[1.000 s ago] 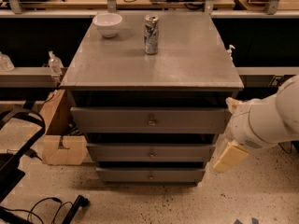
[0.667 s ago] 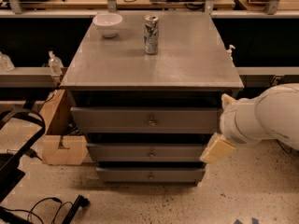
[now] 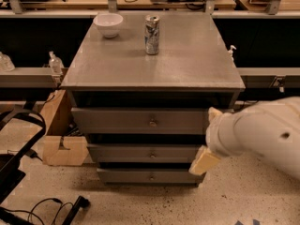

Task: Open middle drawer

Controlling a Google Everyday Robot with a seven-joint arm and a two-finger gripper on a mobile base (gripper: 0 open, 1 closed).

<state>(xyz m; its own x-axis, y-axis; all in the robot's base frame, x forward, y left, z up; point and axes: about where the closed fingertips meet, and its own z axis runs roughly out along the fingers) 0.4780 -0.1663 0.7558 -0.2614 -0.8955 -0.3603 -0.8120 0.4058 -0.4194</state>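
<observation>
Jaws stand spread and empty on the gripper (image 3: 205, 139). One pale finger (image 3: 202, 162) hangs low in front of the right end of the middle drawer (image 3: 140, 153), and the other shows higher up by the right end of the top drawer (image 3: 136, 121); whether either touches the cabinet (image 3: 79, 125) I cannot tell. The middle drawer is shut, second of three, with its small brass knob (image 3: 153, 155) at the centre of its front, well left of the gripper. The likeliest slip is height: the three knobs sit in one close column, so a slightly high or low approach would catch the top drawer or the bottom drawer (image 3: 140, 176) instead. The knob is small and round, so a shallow pinch could slide off on the pull. A sideways sweep along the fronts could bump the cabinet and rock the can (image 3: 152, 28) near the worktop's (image 3: 187, 64) middle, or the bowl (image 3: 108, 24) at its back left corner.
</observation>
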